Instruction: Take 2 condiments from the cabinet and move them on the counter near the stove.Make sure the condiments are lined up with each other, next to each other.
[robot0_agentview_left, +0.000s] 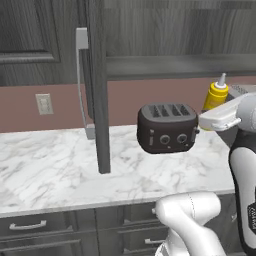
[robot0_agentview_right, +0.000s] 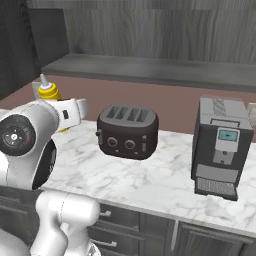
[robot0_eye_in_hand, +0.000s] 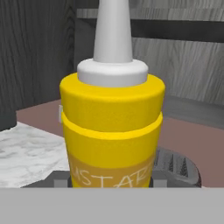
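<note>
Over the marble counter (robot0_agentview_left: 60, 160), the gripper (robot0_eye_in_hand: 112, 186) holds the yellow squeeze bottle (robot0_eye_in_hand: 112, 131) upright between its fingers; it should keep the bottle vertical and set it down gently near the stove.

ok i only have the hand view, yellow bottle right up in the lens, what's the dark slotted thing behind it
observer: a black four-slot toaster, standing on the marble counter.
operator: is the cabinet door open
observer: yes, the cabinet door stands swung out over the counter, left of the toaster, with its bar handle on the side away from the toaster.
operator: anything else on that counter
observer: a dark coffee machine stands to the right of the toaster, apart from it.
</note>
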